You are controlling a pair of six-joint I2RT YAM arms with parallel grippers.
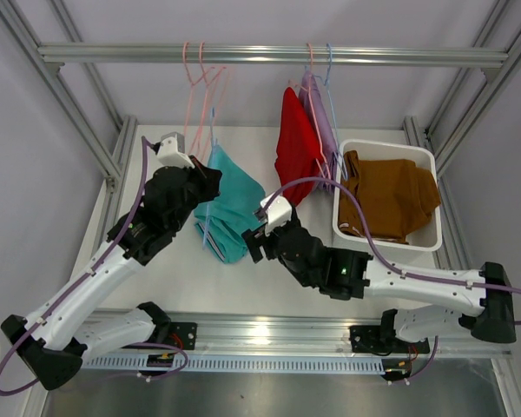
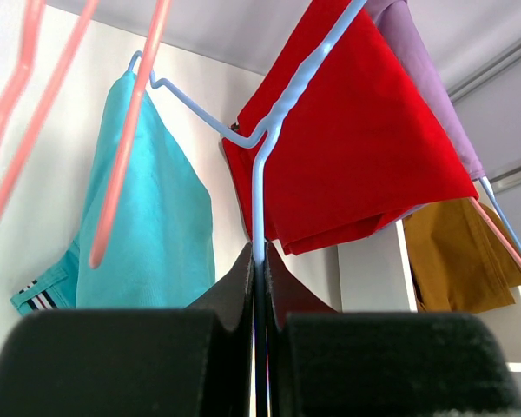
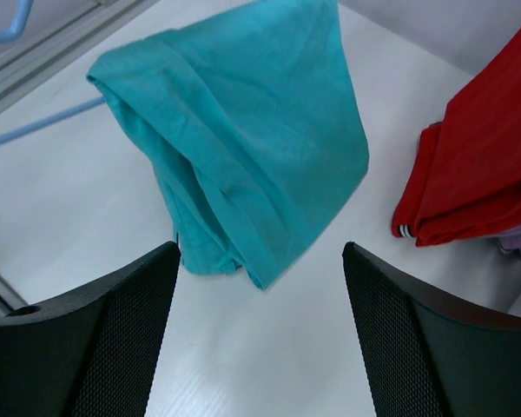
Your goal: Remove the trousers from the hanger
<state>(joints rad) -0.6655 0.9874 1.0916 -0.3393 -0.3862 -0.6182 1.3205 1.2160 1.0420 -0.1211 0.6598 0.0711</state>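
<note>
The teal trousers point(image 1: 234, 204) hang folded over a light-blue wire hanger point(image 2: 259, 174) above the table. My left gripper point(image 1: 210, 178) is shut on that hanger's wire, with the teal trousers point(image 2: 148, 217) to its left in the left wrist view. My right gripper point(image 1: 259, 228) stands open just below and right of the garment; the teal trousers point(image 3: 252, 148) hang a little beyond its fingers point(image 3: 113, 321), untouched. Red trousers point(image 1: 295, 148) and lavender trousers point(image 1: 323, 122) hang on hangers from the rail. Brown trousers point(image 1: 391, 195) lie in the bin.
A white bin point(image 1: 386, 146) stands at the right of the table. Empty pink hangers point(image 1: 200, 78) hang from the metal rail point(image 1: 269, 55) at the left. Frame posts stand at both sides of the table.
</note>
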